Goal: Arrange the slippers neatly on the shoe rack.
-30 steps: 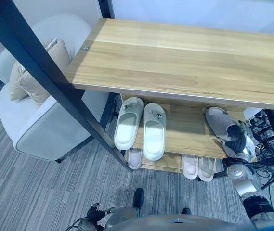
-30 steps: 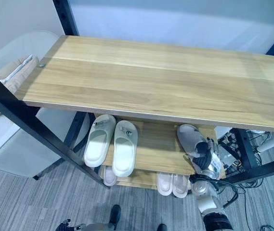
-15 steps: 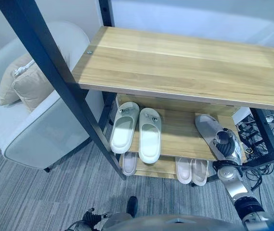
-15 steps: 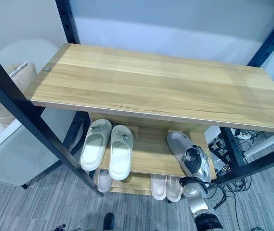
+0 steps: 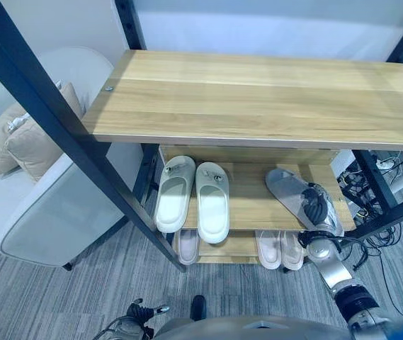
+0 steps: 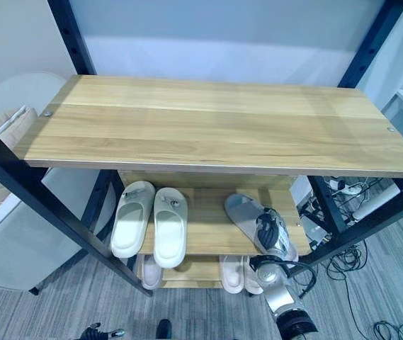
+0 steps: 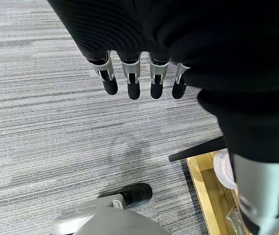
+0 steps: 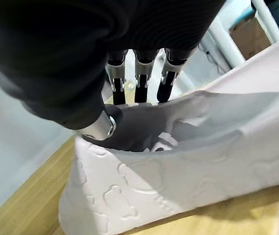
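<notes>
Right wrist view has the right hand (image 8: pixel 129 73) pinching the grey slipper (image 5: pixel 297 200) by its strap, thumb inside, on the shoe rack's (image 6: pixel 208 127) middle shelf, right of the pale pair (image 5: pixel 194 202). Left hand (image 7: pixel 139 78) hangs with fingers relaxed over carpet.

Right hand (image 5: pixel 317 212) with the grey slipper (image 5: pixel 291 192) pinched between thumb and fingers has moved slightly left along the middle shelf (image 5: pixel 254 201); slipper's toe now angles further off toward the white pair (image 5: pixel 193 196) than a second ago. Whole view shifted too, so the camera moved.
</notes>
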Robot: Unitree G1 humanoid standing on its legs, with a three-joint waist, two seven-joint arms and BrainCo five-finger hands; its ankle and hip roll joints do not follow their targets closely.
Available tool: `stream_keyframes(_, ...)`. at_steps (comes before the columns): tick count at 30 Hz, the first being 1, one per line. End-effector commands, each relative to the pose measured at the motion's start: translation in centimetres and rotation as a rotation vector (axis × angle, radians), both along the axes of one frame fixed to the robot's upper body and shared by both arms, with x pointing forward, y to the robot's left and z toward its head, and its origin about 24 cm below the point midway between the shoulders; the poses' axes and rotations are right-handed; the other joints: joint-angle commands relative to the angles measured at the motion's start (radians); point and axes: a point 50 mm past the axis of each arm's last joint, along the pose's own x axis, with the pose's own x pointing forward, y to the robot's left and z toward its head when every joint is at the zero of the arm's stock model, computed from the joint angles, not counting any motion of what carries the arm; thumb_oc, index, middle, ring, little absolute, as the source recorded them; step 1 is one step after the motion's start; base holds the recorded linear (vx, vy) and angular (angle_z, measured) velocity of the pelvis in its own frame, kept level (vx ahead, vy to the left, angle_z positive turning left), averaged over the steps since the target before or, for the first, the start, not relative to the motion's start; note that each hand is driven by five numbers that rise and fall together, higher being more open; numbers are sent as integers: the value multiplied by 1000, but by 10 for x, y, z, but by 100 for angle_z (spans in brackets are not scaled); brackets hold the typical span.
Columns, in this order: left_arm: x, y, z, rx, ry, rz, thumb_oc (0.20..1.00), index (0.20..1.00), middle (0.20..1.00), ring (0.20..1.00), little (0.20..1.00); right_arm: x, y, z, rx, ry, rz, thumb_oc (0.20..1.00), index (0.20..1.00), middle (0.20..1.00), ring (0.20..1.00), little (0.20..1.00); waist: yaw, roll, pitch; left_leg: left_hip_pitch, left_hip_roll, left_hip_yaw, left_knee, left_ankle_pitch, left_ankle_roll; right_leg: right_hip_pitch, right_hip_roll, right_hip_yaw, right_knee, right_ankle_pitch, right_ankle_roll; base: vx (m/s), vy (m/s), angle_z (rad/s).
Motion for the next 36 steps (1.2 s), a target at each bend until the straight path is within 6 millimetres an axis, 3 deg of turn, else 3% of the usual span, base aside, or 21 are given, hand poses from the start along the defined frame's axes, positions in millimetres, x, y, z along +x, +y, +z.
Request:
stream_keyframes(1,-4,-33,-7,-77,33,-5,1000,1000,1000,1000,1000,14,27,8,63,-39,93,200,200,200,200,200,43,28,43,31,44,47,15,-123,-17,-42,-46,18,26,89,39,0,0,0)
stream_keyframes(2,-3,-33,-7,-74,32,-3,1000,1000,1000,1000,1000,16,29,10,73,-47,98,507,507,507,507,507,43,28,43,32,44,47,15,-123,-17,-41,-45,18,26,89,39,0,0,0)
stream_keyframes(3,-3,-32,-7,-70,32,5,1000,1000,1000,1000,1000,17,32,11,97,-55,98,1000,1000,1000,1000,1000,44,27,41,33,45,47,15,-123,-18,-40,-45,17,27,89,39,0,0,0)
stream_keyframes(8,-5,-31,-7,-69,37,14,1000,1000,1000,1000,1000,20,29,23,138,-120,98,1000,1000,1000,1000,1000,44,27,42,35,46,51,15,-124,-18,-39,-46,17,30,88,38,13,7,4)
stream_keyframes(14,-11,-30,-8,-75,50,-6,1000,1000,1000,1000,1000,12,-15,37,48,-200,-6,1000,1000,1000,1000,1000,36,21,41,43,48,58,15,-131,-17,-40,-47,23,34,83,40,0,0,0)
stream_keyframes(18,-8,-26,-7,-83,43,-22,1000,1000,1000,1000,1000,9,-31,29,62,-132,-8,1000,1000,1000,1000,1000,38,14,39,46,50,61,15,-133,-17,-39,-45,24,32,82,41,11,-19,-4)
stream_keyframes(22,-7,-23,-6,-92,41,-44,1000,1000,1000,1000,1000,10,-47,20,-62,-31,20,1000,1000,1000,1000,1000,47,9,40,47,50,56,15,-131,-18,-38,-44,20,35,81,41,16,-6,1)
stream_keyframes(30,-16,-13,-6,-71,79,-69,1000,1000,1000,1000,1000,19,-48,8,-77,73,101,1000,1000,1000,1000,1000,81,-31,53,20,47,35,15,-118,-21,-55,-44,-4,46,82,42,18,-14,8)
stream_keyframes(36,-16,-7,-5,-57,74,-55,1000,1000,1000,1000,1000,31,-46,15,-71,60,126,1000,1000,1000,1000,1000,110,-51,66,1,43,17,15,-112,-24,-61,-47,-26,52,82,43,11,3,15)
